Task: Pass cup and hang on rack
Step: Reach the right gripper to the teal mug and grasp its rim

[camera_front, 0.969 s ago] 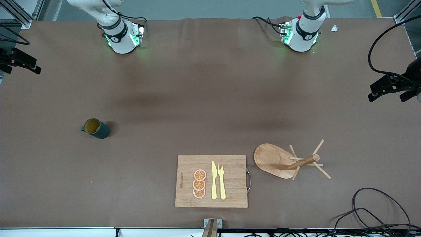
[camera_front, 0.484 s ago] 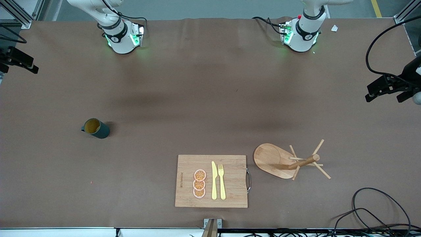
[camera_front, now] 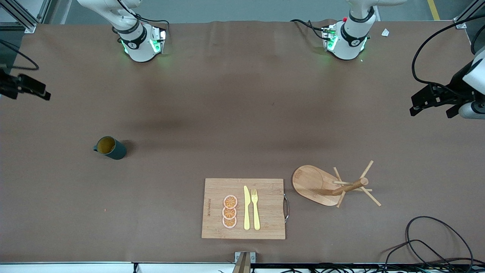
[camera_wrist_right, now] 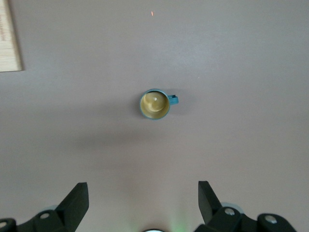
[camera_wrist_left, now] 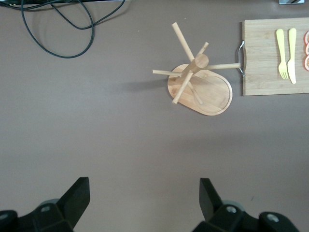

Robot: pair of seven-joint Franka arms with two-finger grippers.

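Note:
The cup [camera_front: 110, 148], a dark teal mug with a tan inside, stands upright on the brown table toward the right arm's end. It also shows in the right wrist view [camera_wrist_right: 155, 104]. The rack [camera_front: 329, 185], a light wooden mug tree on an oval base, stands toward the left arm's end and shows in the left wrist view [camera_wrist_left: 198, 82]. My right gripper [camera_front: 32, 89] [camera_wrist_right: 143, 200] hangs open and empty over the table's edge at its own end, apart from the cup. My left gripper [camera_front: 432, 110] [camera_wrist_left: 145, 198] hangs open and empty over its end of the table, apart from the rack.
A bamboo cutting board [camera_front: 265, 223] with a metal handle lies near the front edge beside the rack. It carries orange slices [camera_front: 229, 211], a yellow knife [camera_front: 246, 208] and a fork [camera_front: 255, 208]. A black cable loop [camera_front: 435, 239] lies at the front corner near the rack.
The left gripper has moved in over the table from its end. The right gripper has shifted along its end of the table toward the cup's side. Cup and rack have not moved.

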